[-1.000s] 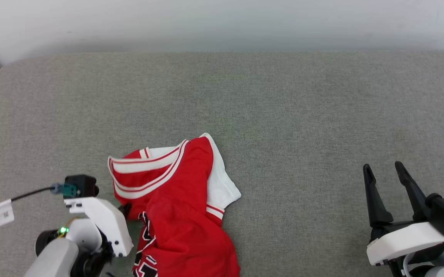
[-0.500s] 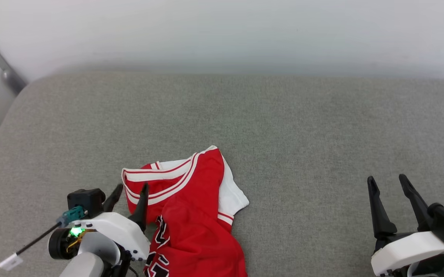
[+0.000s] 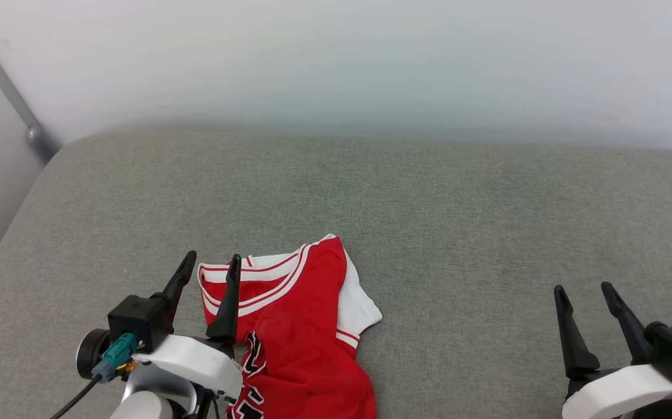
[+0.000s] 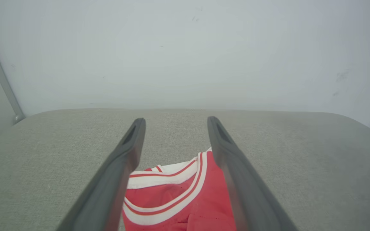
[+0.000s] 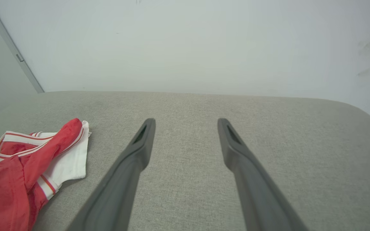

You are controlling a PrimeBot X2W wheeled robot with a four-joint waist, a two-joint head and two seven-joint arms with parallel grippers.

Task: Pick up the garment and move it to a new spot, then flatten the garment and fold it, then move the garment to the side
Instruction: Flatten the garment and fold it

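The garment (image 3: 307,326) is lying crumpled near the grey bench's (image 3: 429,203) front edge, left of middle. The left gripper (image 3: 212,256) is hanging right at its striped collar, fingers spread, gripping nothing. The right gripper (image 3: 582,287) is gaping wide too, near the right edge.

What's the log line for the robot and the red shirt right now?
red jersey T-shirt: crumpled on grey padded surface | left gripper: open, above its collar | right gripper: open, apart from it

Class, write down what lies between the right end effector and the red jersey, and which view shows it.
Bare grey padded surface separates the right end effector from the red jersey; the head view shows it.
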